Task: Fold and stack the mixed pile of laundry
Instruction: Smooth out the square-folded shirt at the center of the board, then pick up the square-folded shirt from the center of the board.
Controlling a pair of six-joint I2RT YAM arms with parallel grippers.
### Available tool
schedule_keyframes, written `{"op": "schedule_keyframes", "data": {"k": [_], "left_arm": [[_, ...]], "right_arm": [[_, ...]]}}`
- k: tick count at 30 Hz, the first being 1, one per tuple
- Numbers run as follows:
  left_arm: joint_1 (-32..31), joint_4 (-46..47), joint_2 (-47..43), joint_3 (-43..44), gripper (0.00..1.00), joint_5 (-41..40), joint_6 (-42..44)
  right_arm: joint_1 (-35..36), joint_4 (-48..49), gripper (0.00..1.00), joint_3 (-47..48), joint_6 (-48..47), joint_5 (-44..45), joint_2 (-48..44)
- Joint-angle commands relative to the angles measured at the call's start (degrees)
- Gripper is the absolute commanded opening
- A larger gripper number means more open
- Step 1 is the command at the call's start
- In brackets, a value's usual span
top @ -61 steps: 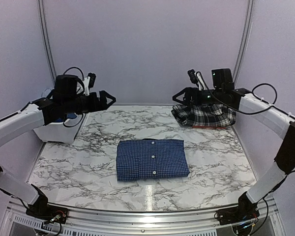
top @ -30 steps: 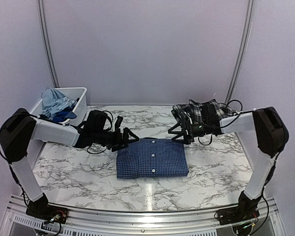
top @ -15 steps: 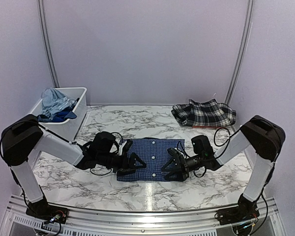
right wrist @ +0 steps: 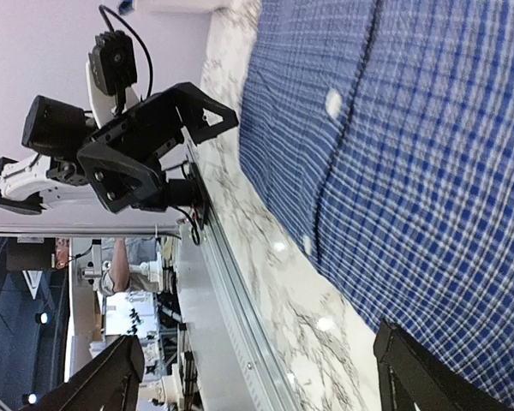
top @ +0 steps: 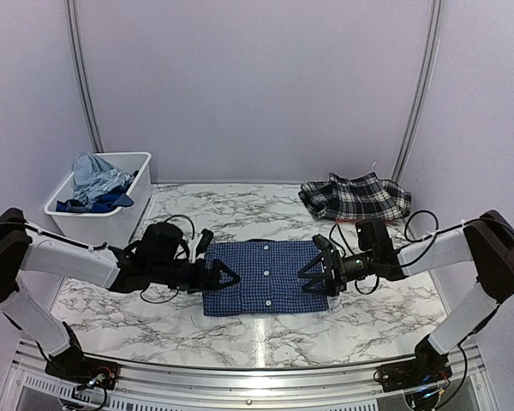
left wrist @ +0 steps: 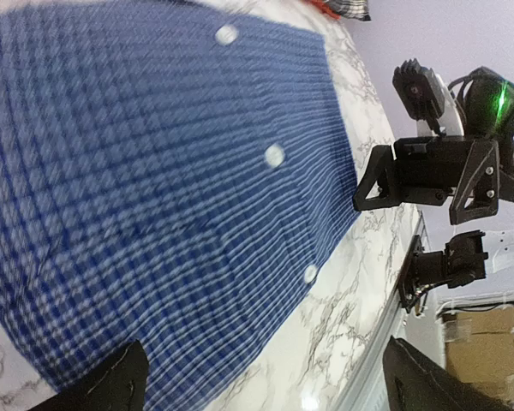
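A navy small-check button shirt (top: 265, 276) lies folded flat in the middle of the table. My left gripper (top: 225, 276) is low at the shirt's left edge, open and holding nothing. Facing it at the right edge is my right gripper (top: 313, 272), also open and holding nothing. The left wrist view has the shirt (left wrist: 154, 154) filling the space ahead of the open left gripper (left wrist: 265, 390), with the right gripper (left wrist: 428, 171) beyond. From the right wrist, the shirt (right wrist: 428, 128) lies past the open right gripper (right wrist: 257, 381). A black-and-white plaid piece (top: 357, 197) lies folded at the back right.
A white bin (top: 103, 227) stands at the back left with a light blue T-shirt (top: 98, 175) and a royal blue garment (top: 94, 204) inside. The marble table (top: 154, 317) ends in a metal rail at the front. Purple walls close in the back and sides.
Both arms dropped from high beside the bin and the plaid piece down to the shirt. In the last half second the right gripper drew back to the shirt's right edge.
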Motion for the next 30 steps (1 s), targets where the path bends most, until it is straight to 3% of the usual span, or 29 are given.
{"op": "schedule_keyframes", "data": {"k": [1, 6, 11, 16, 22, 30], "left_arm": [[-5.4, -26.7, -2.5, 15.5, 0.99, -17.4, 21.6], [-13.3, -34.8, 6.1, 30.2, 0.92, -27.0, 42.5], [-19.7, -41.3, 20.8, 46.2, 0.68, -25.3, 57.5], [-23.2, -41.6, 30.7, 56.4, 0.54, -25.7, 62.0], [-24.9, -44.0, 43.7, 69.8, 0.45, -26.5, 63.0], [-25.4, -44.5, 50.6, 72.5, 0.30, -26.6, 64.0]], "right_arm": [[-4.6, -12.0, 0.89, 3.9, -5.0, 3.0, -8.2], [-10.1, -16.6, 0.87, 4.9, -6.6, 5.6, -11.2], [-15.2, -19.5, 0.87, 4.5, -6.7, 6.1, -12.3], [-19.3, -21.3, 0.87, 2.8, -7.1, 5.6, -13.1], [-21.4, -21.6, 0.87, 0.9, -7.3, 5.5, -12.6], [-21.4, -22.9, 0.87, 0.3, -8.2, 6.8, -11.2]]}}
